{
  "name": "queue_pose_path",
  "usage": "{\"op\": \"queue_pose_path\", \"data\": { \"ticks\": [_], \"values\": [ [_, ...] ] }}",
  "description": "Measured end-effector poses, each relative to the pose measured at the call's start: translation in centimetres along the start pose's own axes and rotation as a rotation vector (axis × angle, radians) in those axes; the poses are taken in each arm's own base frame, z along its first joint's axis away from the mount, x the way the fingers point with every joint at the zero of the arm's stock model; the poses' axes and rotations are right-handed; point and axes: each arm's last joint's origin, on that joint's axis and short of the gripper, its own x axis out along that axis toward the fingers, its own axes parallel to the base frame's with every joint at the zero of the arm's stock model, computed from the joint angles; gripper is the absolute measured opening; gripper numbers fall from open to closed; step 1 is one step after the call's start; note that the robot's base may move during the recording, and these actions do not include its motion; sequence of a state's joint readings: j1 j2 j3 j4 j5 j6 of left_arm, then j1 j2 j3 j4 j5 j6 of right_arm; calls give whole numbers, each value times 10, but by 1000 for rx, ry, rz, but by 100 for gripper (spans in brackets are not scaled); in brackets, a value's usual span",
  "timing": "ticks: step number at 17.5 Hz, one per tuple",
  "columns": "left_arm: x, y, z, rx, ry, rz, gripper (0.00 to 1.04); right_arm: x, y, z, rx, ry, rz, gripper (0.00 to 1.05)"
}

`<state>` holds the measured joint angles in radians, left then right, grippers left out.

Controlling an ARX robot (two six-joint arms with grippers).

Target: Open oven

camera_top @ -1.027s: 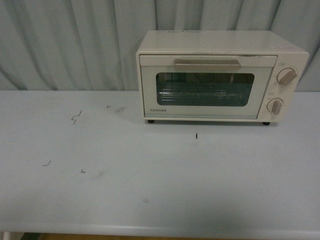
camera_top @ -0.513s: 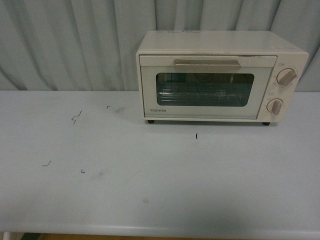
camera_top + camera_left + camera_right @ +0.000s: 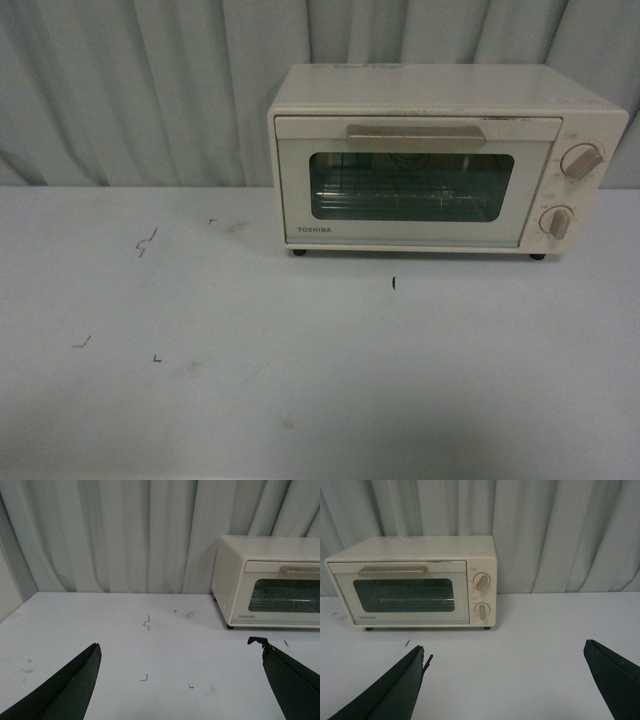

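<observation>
The cream-white oven (image 3: 440,160) stands at the back right of the white table (image 3: 300,380), its glass door shut and its bar handle (image 3: 415,133) across the top of the door. Two beige knobs (image 3: 580,160) sit on its right side. The oven also shows in the left wrist view (image 3: 267,587) and the right wrist view (image 3: 415,582). My left gripper (image 3: 177,647) is open above the bare table, well short of the oven. My right gripper (image 3: 504,652) is open too, nothing between its fingers, with the oven ahead of it. Neither arm shows in the front view.
A grey pleated curtain (image 3: 150,90) hangs behind the table. Small dark marks (image 3: 146,243) are scattered on the tabletop to the left of the oven, and one short mark (image 3: 393,283) lies in front of it.
The front view has shifted: the oven now looks slightly larger and lower in frame, and the table's front edge has left the view. The oven door stays shut.
</observation>
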<state>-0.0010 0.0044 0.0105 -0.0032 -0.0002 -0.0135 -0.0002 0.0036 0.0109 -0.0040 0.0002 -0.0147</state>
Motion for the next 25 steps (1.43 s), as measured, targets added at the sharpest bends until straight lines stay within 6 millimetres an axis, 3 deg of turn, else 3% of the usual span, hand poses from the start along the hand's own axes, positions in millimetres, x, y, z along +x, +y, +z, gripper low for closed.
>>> {"op": "queue_pose_path", "data": {
  "ticks": [24,25],
  "values": [
    [0,0,0,0,0,0,98,0,0,0,0,0,0,98],
    [-1,0,-2,-37,164,-26,98,0,0,0,0,0,0,98]
  ]
}}
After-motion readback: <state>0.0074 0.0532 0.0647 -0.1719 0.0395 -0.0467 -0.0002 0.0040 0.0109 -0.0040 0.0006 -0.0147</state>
